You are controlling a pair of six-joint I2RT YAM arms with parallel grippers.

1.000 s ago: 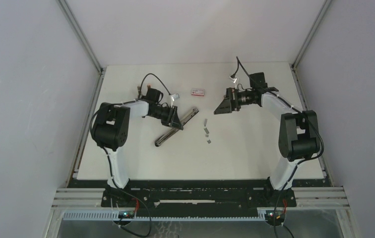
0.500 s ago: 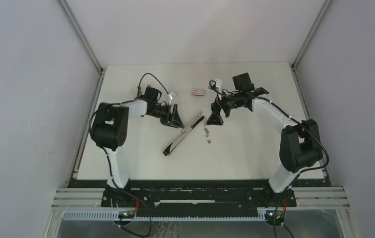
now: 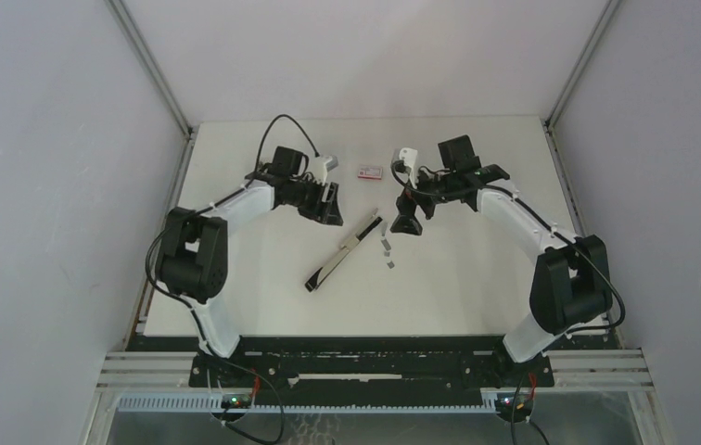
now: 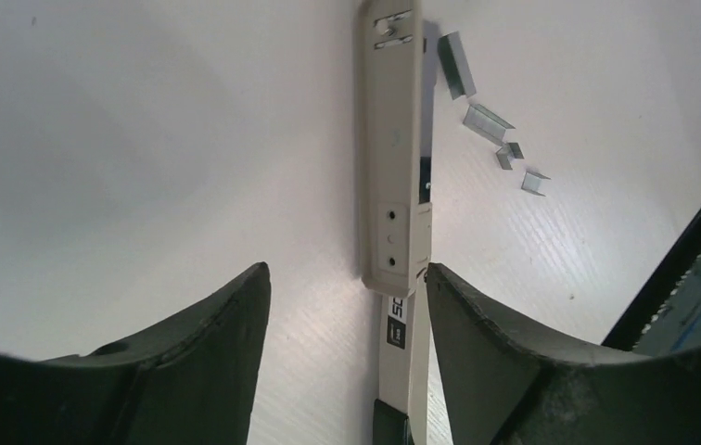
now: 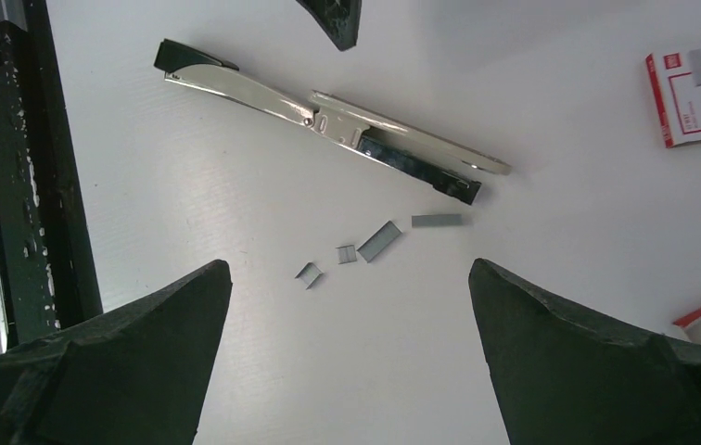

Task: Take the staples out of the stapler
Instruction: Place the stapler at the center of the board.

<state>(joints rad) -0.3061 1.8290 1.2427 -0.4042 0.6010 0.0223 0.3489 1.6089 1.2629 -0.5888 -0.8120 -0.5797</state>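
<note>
Okay, we judge it mostly done: the stapler [image 3: 345,250] lies folded open mid-tabletop [image 3: 477,297], the staples [image 5: 379,241] loose just right of its far end, though we can't tell if the magazine holds more. Both are released and grasp nothing: the left end effector [image 4: 347,278] hangs left of that far end, the right end effector [image 5: 351,269] over the staples. Everything sits well off the edges, red-and-white box [image 3: 370,171] apart on the far side; the only tight spot is between the two arms.
</note>
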